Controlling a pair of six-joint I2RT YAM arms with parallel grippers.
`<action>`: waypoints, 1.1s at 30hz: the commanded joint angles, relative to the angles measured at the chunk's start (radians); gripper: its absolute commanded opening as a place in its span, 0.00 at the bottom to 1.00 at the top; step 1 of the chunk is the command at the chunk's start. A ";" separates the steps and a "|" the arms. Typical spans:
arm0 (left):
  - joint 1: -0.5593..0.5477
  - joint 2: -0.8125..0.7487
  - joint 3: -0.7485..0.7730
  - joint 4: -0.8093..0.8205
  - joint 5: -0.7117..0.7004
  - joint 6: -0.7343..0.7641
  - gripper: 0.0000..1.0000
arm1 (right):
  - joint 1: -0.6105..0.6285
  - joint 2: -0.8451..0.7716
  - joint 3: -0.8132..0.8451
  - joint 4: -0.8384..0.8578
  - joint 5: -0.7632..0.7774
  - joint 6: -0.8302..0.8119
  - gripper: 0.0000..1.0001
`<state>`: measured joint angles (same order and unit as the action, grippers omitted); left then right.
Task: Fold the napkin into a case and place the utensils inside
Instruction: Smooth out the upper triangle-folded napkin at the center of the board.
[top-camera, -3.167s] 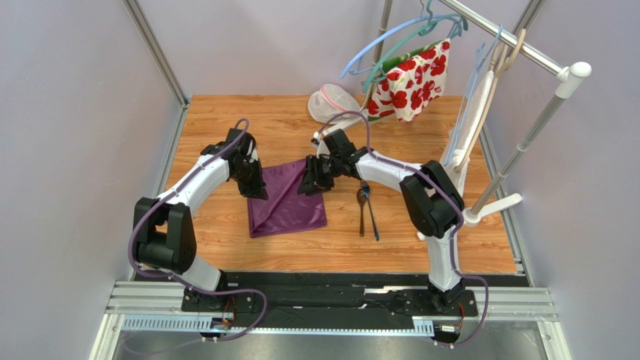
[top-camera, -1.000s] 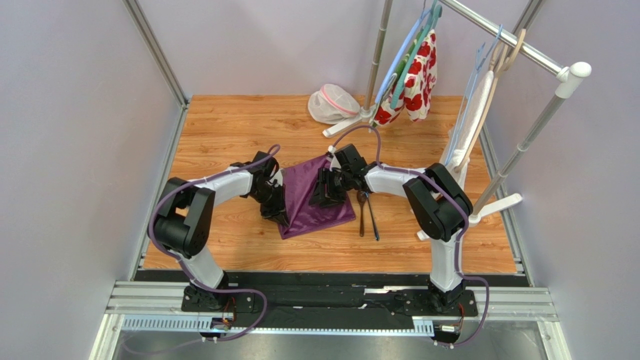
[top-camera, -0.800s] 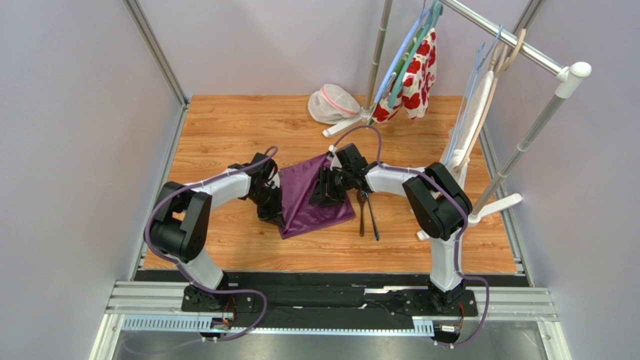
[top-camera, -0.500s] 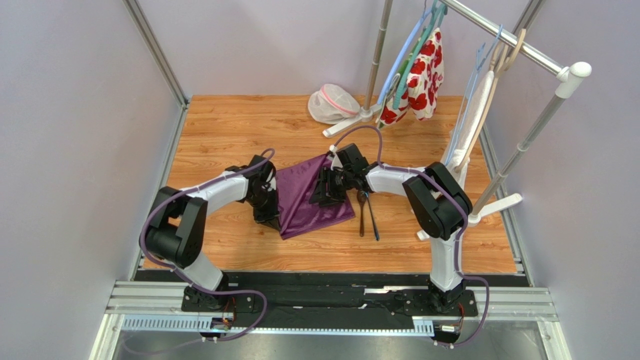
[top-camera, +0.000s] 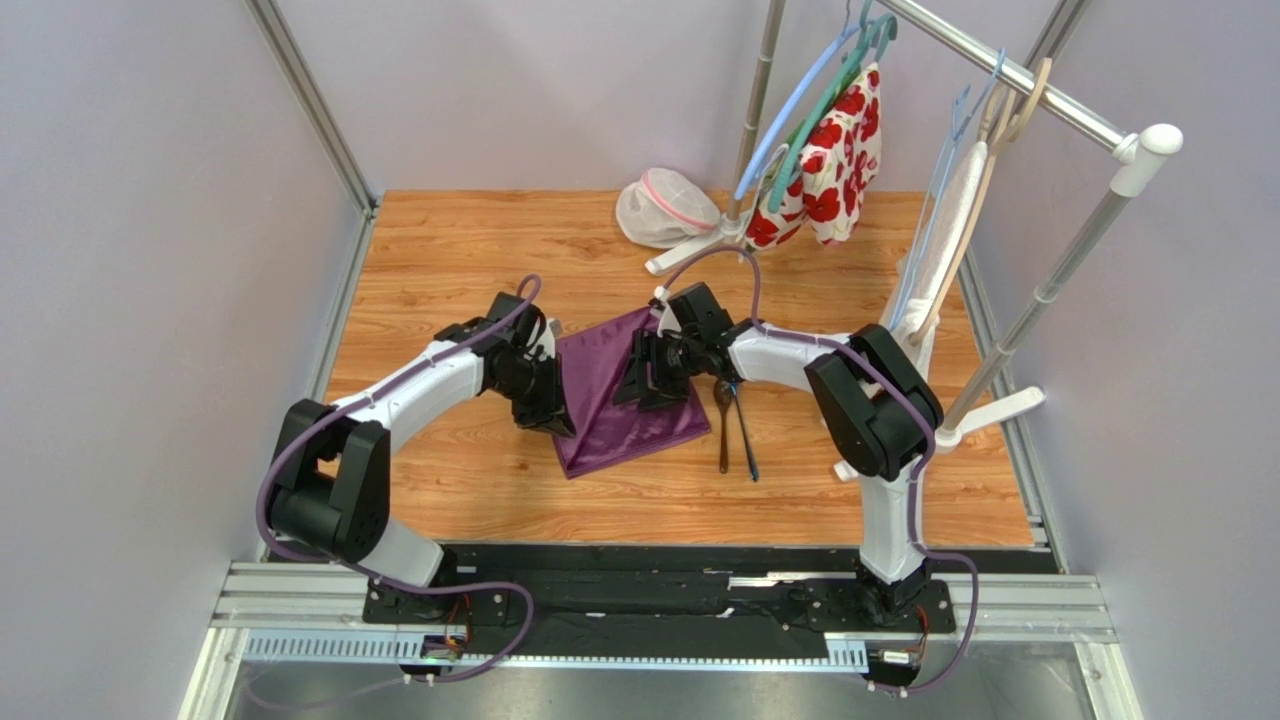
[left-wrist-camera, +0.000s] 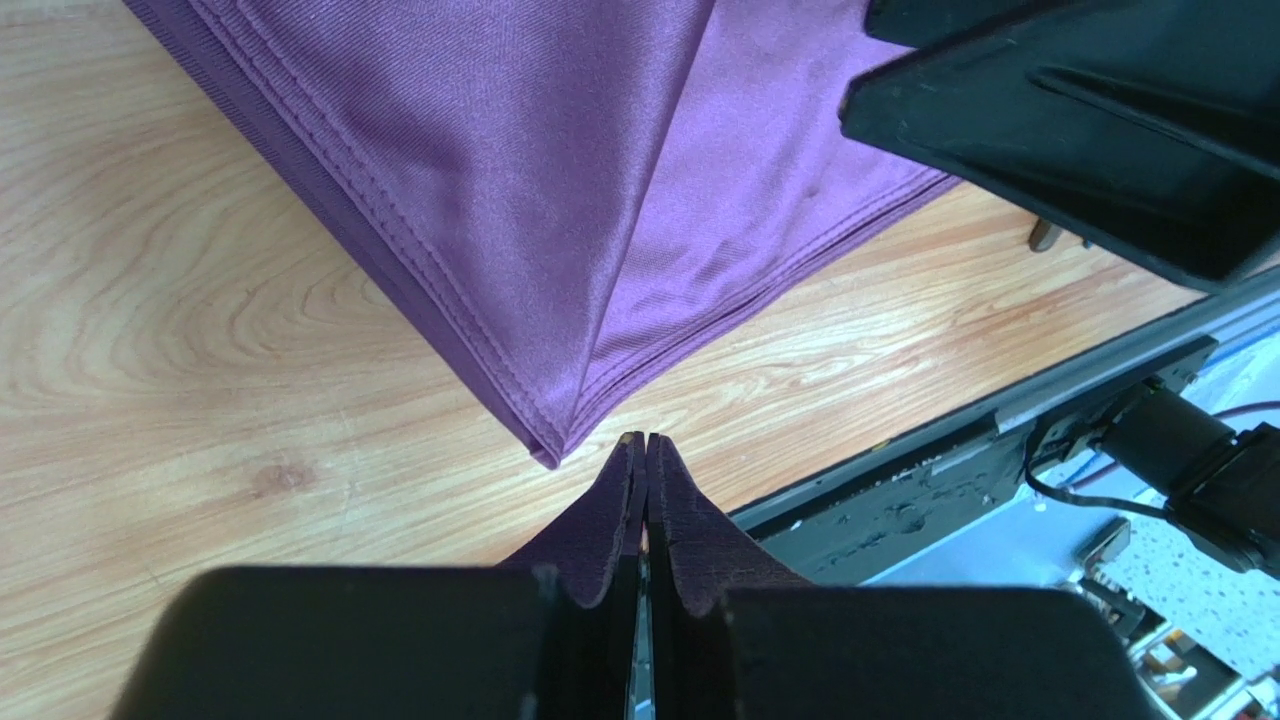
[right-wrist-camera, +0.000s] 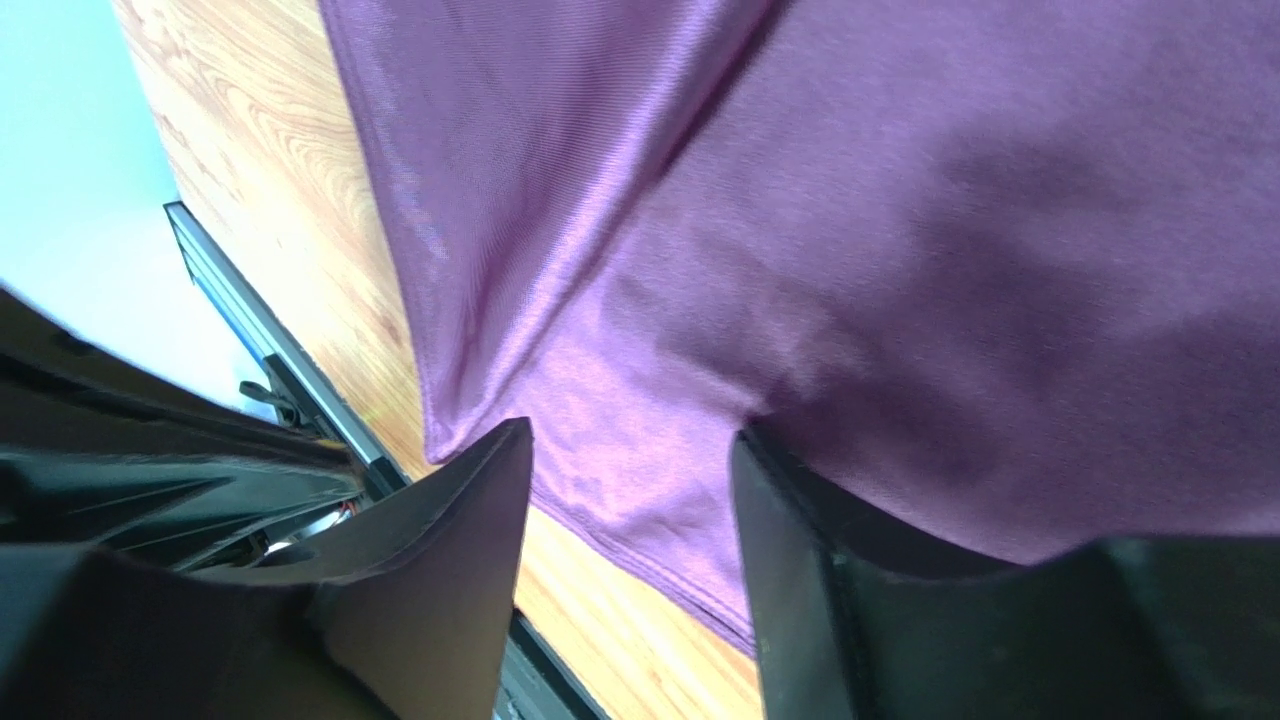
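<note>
I am working the fold with both arms low over the napkin (top-camera: 616, 435), which is lying near the middle of the bench (top-camera: 451, 255), doubled over itself and not yet a narrow case. The utensils (top-camera: 732, 428) are waiting just beside its right edge, outside the cloth.

The left tool (left-wrist-camera: 646, 443) is clenched with nothing between its fingers, its tips sitting just off the near corner of the cloth. The right tool (right-wrist-camera: 631, 450) is released, its fingers spread over the top layer. From its wrist view I cannot quite tell whether they are pressing the fabric or hanging just above it.

To do this step well, I am planning to pin the top layer with the spread right fingers. The closed left tips would then sweep along the crease, so the layers flatten without sliding.

The cloth is looking slippery: a plum satin weave with a soft sheen, stitched hems stacked at the left edge, and one raised ridge running diagonally across it. The wood-grain top is looking smooth, so I am expecting little grip from underneath.
</note>
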<state>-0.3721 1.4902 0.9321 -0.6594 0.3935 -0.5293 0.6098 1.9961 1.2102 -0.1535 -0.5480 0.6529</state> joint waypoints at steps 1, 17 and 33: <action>-0.001 0.033 0.001 0.043 0.028 0.000 0.05 | 0.021 -0.007 0.096 -0.034 -0.009 -0.019 0.61; -0.001 0.042 -0.147 0.116 -0.010 -0.083 0.04 | 0.136 0.105 0.199 0.063 -0.095 0.097 0.73; -0.002 0.099 -0.182 0.176 -0.007 -0.120 0.04 | 0.021 0.199 0.233 0.071 -0.110 0.036 0.70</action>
<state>-0.3710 1.5749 0.7708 -0.5083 0.3996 -0.6361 0.6888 2.1597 1.4075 -0.1059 -0.6708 0.7280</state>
